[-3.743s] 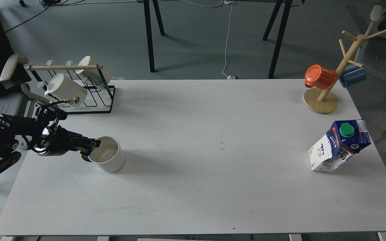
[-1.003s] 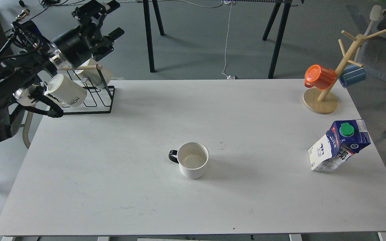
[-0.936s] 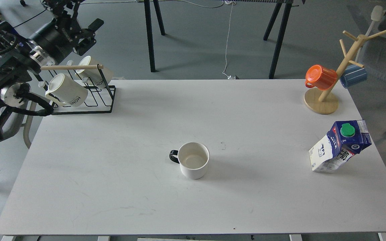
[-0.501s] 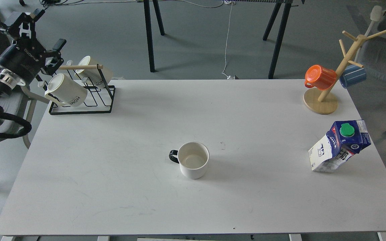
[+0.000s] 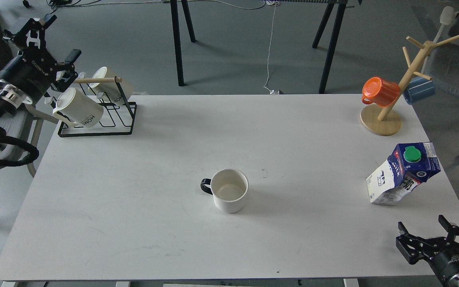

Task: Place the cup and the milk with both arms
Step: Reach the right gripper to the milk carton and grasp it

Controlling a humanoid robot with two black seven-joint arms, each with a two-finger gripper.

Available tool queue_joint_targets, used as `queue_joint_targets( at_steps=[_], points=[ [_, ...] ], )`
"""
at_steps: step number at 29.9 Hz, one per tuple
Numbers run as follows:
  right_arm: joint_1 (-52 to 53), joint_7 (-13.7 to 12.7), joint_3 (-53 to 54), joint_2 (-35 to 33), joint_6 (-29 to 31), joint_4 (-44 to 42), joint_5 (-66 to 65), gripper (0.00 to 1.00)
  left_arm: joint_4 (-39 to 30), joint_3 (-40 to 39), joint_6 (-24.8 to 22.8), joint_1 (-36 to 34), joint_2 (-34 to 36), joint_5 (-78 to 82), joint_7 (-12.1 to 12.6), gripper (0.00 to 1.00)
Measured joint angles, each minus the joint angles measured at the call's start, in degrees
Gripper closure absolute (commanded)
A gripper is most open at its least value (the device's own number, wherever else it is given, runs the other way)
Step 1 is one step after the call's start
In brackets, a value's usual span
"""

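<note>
The white cup (image 5: 229, 194) with its black handle to the left stands upright and alone near the middle of the white table (image 5: 173, 131). The dented milk carton (image 5: 403, 173), blue top with green cap, stands leaning near the right edge. My left gripper (image 5: 54, 38) is open and empty, raised off the table's far left corner above the mug rack. My right gripper (image 5: 422, 227) is open and empty at the front right corner, below the carton and apart from it.
A black wire rack (image 5: 98, 115) with two cream "HOME" mugs stands at the back left. A wooden mug tree (image 5: 385, 115) with an orange mug (image 5: 381, 91) and a blue mug stands at the back right. Table legs and cables lie on the floor behind.
The cup, once held at the left, stands free mid-table. My left arm has swung away to the far left. My right gripper has come into view at the front right corner.
</note>
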Motion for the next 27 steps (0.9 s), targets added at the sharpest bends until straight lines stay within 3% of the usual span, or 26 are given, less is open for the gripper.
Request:
queue_joint_targets(
  at_steps=[27],
  points=[
    [10.85,-0.02,0.04,7.27,0.00,-2.54,-1.63,0.01,0.06,0.18,0.00,2.01,-0.59,0.10,0.00,0.06]
  ],
)
